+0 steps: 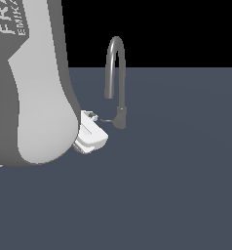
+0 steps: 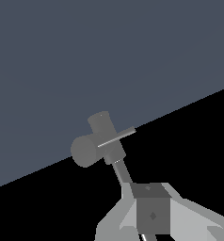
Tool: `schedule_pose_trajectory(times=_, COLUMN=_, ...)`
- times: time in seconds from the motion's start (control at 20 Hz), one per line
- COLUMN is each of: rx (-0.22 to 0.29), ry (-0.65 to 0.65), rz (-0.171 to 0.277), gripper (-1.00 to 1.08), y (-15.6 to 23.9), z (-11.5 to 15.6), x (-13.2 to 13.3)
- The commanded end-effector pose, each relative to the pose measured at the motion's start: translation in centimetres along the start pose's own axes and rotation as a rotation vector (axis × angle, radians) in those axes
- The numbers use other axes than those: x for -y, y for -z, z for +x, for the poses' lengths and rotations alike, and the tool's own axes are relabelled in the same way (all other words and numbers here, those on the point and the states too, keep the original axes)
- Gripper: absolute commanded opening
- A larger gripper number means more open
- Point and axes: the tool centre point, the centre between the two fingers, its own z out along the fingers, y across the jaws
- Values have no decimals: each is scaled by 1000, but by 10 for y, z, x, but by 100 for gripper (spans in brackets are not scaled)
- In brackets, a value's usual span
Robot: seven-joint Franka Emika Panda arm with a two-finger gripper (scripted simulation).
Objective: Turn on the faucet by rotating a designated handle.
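Handle [image 1: 107, 119] right beside pincer [image 1: 92, 116]

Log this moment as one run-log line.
phase: at handle | gripper: near handle, closure unclear | faucet: upright on floor | arm: fills exterior view's left

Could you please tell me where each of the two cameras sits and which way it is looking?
Exterior view: low, off the arm, just behind a big white-and-grey arm link filling the exterior view's left; it faces the faucet on the grey floor.
Wrist view: on the wrist, aimed along the gripper at the faucet's base; the gripper shows too.
Shared: faucet, handle, gripper and floor.
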Motion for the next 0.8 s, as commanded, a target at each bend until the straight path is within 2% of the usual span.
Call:
schedule_pose_trajectory(times=0.0, rx=6, ry=41, rz=-41, gripper=-100, y=-6, z=7, x=3)
schedule_pose_trajectory(times=0.75, rx=41, ry=284, rz=-270, gripper=-100, y=-46, z=45, x=21)
